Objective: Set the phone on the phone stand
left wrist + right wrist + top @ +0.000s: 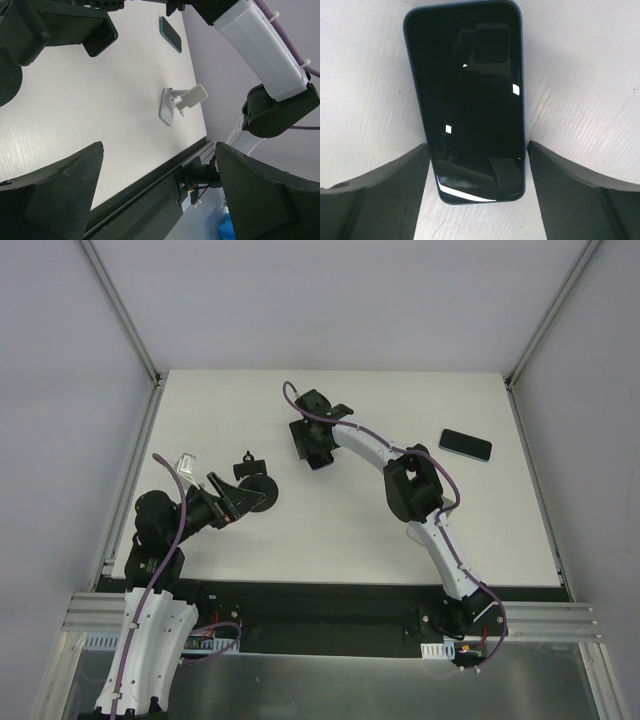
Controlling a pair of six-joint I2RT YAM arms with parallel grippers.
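Note:
A dark phone with a blue rim (470, 95) lies flat, screen up, on the white table. Its near end sits between the fingers of my right gripper (477, 146), which is closing on it. In the top view a dark phone (465, 445) lies at the back right, well to the right of my right gripper (318, 445); I cannot tell whether it is the same phone. The white phone stand (180, 102) stands near the table's front edge, with the phone (170, 32) beyond it. The stand is hidden in the top view. My left gripper (159, 145) is open and empty, at the left (255, 490).
The right arm's white link (260, 45) and black elbow (415, 485) reach over the middle right of the table. A black rail (150, 195) runs along the front edge. A small white piece (187, 464) sits by the left arm's cable. Metal frame posts stand at the back corners.

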